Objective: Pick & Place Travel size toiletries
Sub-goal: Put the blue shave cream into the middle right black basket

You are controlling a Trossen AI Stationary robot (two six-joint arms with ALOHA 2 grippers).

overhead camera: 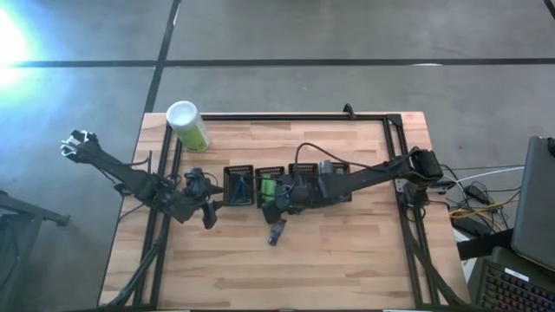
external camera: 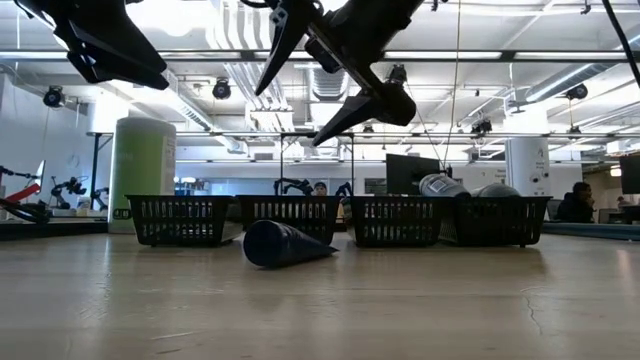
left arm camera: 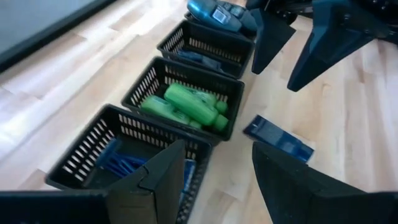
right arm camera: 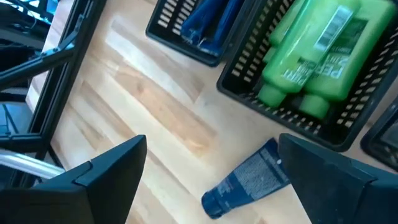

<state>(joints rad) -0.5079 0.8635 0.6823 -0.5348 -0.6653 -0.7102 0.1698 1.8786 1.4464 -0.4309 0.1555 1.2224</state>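
While my right gripper (right arm camera: 208,171) hovers spread wide, the dark blue tube (right arm camera: 249,179) lies flat right beneath it, cap end pointing away from the trays (right arm camera: 298,118).

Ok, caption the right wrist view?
Open right gripper above a dark blue tube lying beside the tray of green bottles.

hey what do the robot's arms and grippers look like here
Both arms are dark, slim and jointed, with thin black cables alongside. The left gripper and right gripper each end in two flat, matte black, wedge-shaped fingers. No markings show.
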